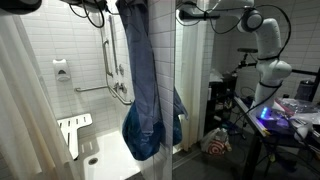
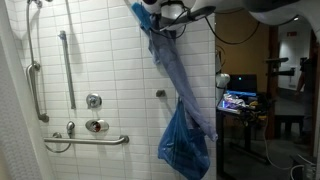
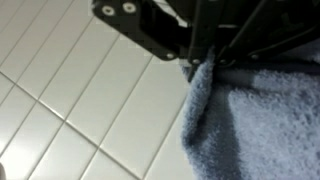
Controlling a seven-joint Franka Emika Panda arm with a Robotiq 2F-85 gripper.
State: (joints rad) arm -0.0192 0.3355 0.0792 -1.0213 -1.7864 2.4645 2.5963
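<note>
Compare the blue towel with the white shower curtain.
The blue towel is dark and fuzzy, while the shower curtain is white and smooth. The towel hangs pinched in the gripper and widens toward its bottom. The curtain drapes well apart from the gripper. Both hang down in loose folds.

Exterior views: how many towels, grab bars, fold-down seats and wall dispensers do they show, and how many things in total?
Blue towel, pinched in the gripper: 1
Grab bars: 3
Fold-down shower seat: 1
Wall soap dispenser: 1
Total: 6
</note>
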